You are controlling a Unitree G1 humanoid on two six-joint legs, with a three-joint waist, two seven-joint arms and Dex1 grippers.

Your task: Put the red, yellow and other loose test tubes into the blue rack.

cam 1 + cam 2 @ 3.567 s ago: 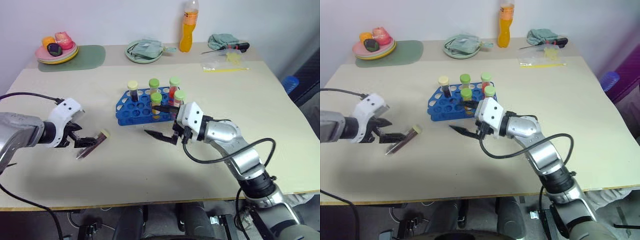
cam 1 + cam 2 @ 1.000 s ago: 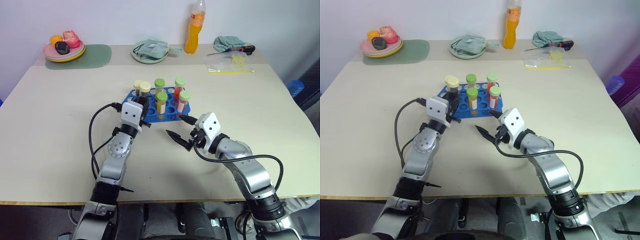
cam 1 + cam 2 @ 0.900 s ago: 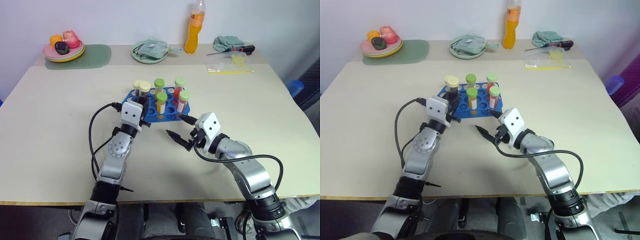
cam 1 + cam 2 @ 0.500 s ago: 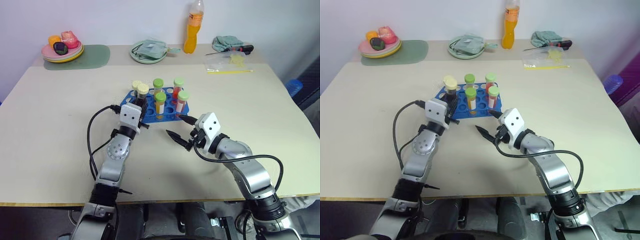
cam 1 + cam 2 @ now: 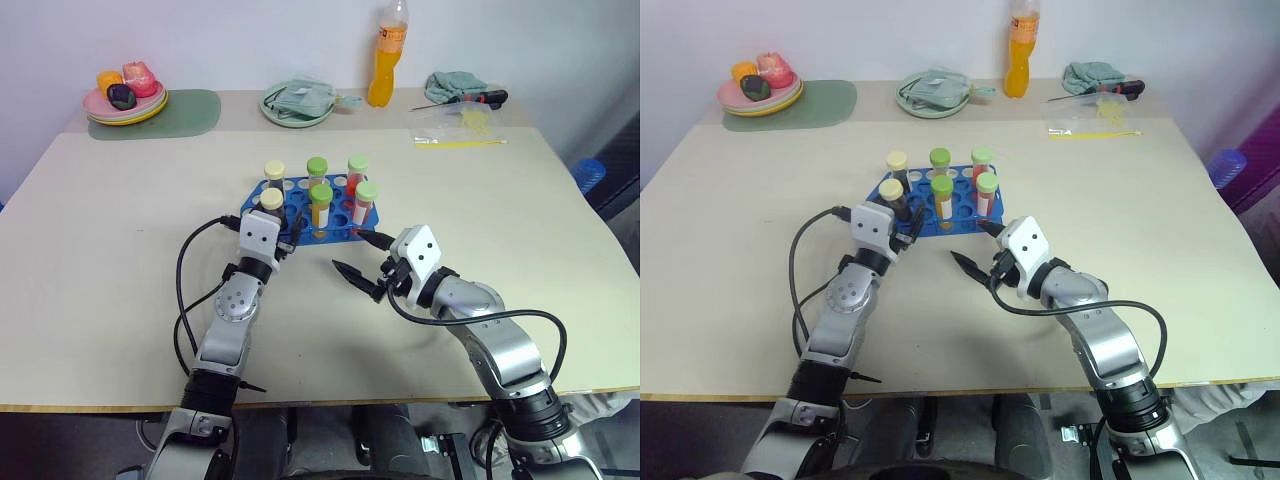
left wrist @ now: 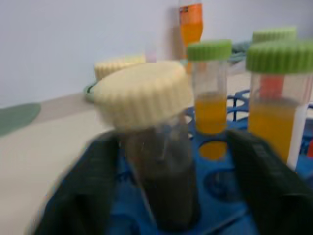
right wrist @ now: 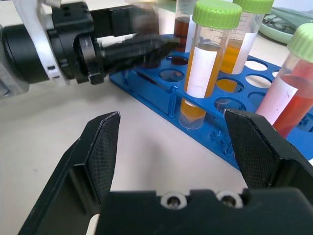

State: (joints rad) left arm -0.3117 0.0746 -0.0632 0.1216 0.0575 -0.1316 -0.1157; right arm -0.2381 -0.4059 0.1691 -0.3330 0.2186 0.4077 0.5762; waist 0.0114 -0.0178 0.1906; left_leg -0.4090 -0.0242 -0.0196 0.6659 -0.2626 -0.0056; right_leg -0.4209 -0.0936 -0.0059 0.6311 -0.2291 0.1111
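Observation:
The blue rack [image 5: 338, 212] stands mid-table with several capped tubes upright in it: orange ones with green caps [image 5: 321, 205], two red ones [image 5: 356, 180], and a dark one with a cream cap [image 5: 274, 178] at the back left. A second dark tube with a cream cap [image 5: 270, 205] stands in the near-left corner hole. My left gripper [image 5: 274, 222] is open around that tube [image 6: 156, 161], and its fingers [image 6: 88, 186] stand off from it on both sides. My right gripper [image 5: 346, 250] is open and empty just in front of the rack's near-right edge.
Along the back edge are a plate of fruit [image 5: 125, 100] on a green mat [image 5: 185, 108], a bowl with a cloth [image 5: 297, 100], an orange bottle [image 5: 380, 55], a cloth with a screwdriver [image 5: 455, 85] and a plastic bag [image 5: 450, 125].
The dark cream-capped tube has sunk from the left gripper's raised grip into the rack's near-left hole, and the left gripper has opened. The right arm has moved down and back from the rack.

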